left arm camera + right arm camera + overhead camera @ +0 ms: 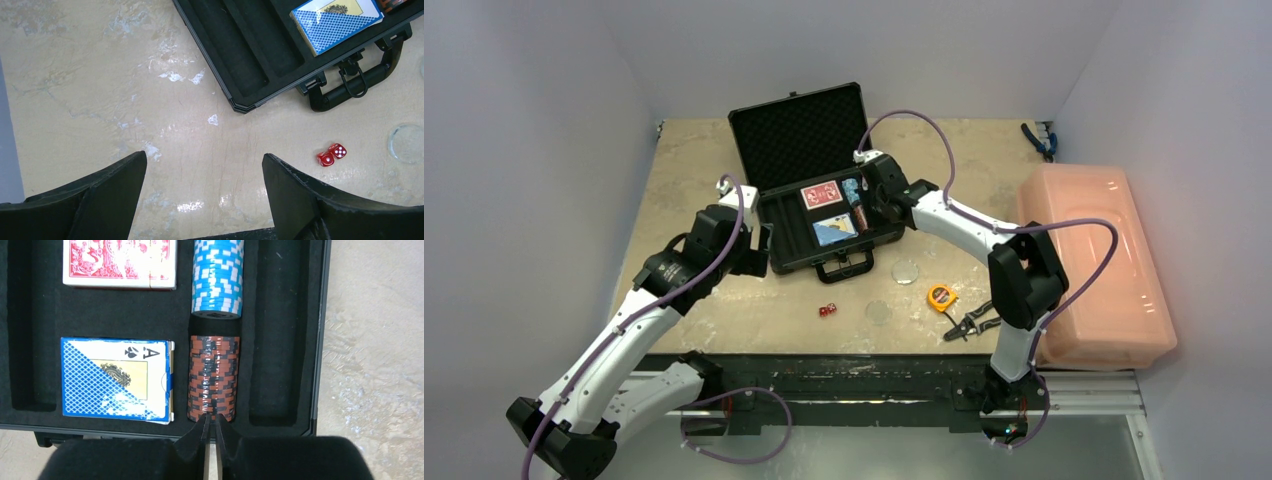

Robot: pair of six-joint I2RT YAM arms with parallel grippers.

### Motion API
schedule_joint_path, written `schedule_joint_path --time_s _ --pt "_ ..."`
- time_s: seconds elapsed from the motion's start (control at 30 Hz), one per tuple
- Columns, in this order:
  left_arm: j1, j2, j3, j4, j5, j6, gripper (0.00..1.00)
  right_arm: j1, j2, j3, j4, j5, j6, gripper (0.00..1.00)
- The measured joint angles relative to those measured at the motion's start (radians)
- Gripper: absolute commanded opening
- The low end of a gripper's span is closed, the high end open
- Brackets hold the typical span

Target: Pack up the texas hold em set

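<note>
Now: right gripper (212, 426) closed, tips at end of red chips (214, 375) in case (280, 340); I push gently, straight along slot. Left gripper (204, 159) open over table (100, 75); dice (331, 154) near, outside case.

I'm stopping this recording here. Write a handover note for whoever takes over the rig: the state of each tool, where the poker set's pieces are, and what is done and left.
Left tool: open, empty, over the table by the briefcase's left front corner.
Right tool: shut, holding nothing, tips at the near end of the red-and-black chip stack.
Done: red deck, blue deck, blue chip stack and the red-and-black stack lie in the open case's foam slots.
Left: two red dice and two clear discs lie on the table in front of the case. Pack them, then close the lid. Leave the tape measure and pliers.
</note>
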Motion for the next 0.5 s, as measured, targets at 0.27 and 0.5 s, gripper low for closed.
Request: schedule_joint_path --time_s 0.27,0.5 --pt "0.000 0.000 0.000 0.000 0.000 0.000 0.85 0.000 0.000 -0.037 0.008 -0.018 0.006 0.03" --pt "0.000 0.002 0.000 -0.001 0.000 0.000 0.85 0.000 0.005 -0.038 0.013 -0.024 0.010 0.02"
